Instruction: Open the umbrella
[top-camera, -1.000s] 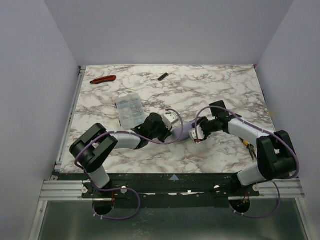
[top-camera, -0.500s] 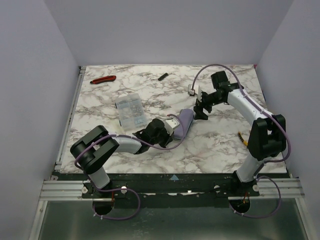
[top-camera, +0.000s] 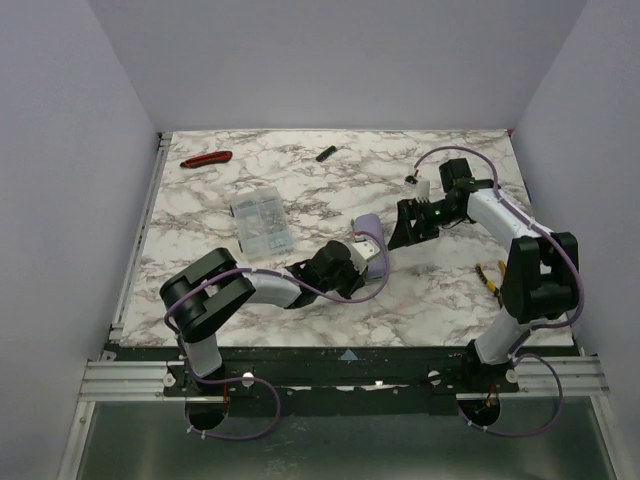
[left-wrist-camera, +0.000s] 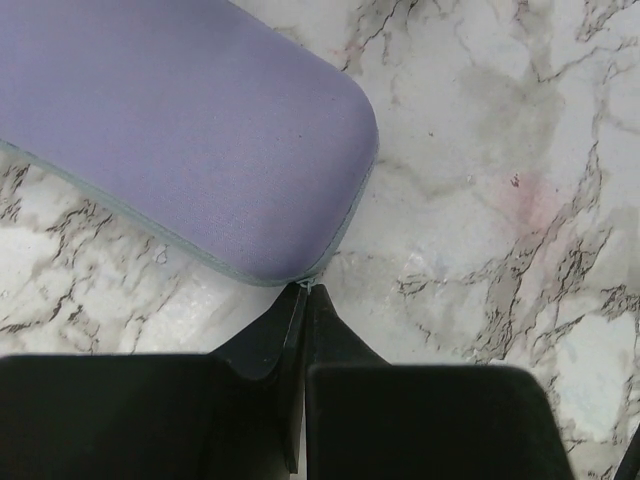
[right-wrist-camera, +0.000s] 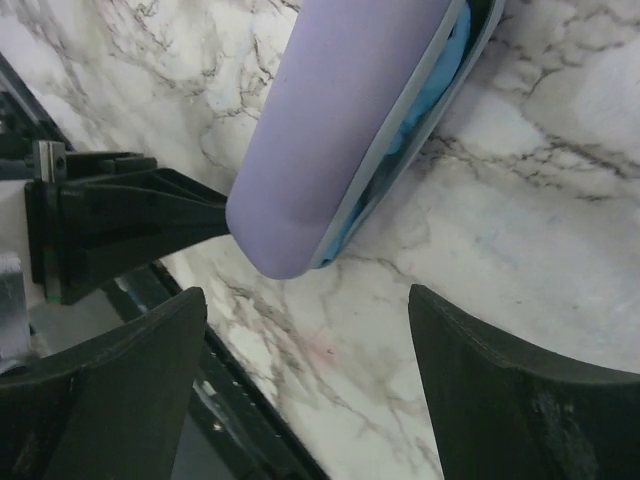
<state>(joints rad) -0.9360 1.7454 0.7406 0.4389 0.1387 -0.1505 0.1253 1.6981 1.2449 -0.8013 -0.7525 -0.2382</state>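
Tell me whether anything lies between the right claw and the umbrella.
Nothing visible does. The right claw stands open beside the umbrella, with only bare marble table between them. The left claw, shut, meets the umbrella's other end, outside that path.

A white, grey-veined marble surface (top-camera: 300, 190) sits boxed in by plain pale-lavender walls. At 10 o'clock, near the far left corner, lies a red-handled tool (top-camera: 206, 158), its exact kind too small to tell. A short black piece (top-camera: 325, 153) rests at 12 o'clock close to the far edge, well apart from the tool. A clear plastic box (top-camera: 260, 223) of small parts lies flat at 9 o'clock. At 4 o'clock, near the right edge, lies a small yellow-and-dark item (top-camera: 492, 277), too small to identify.
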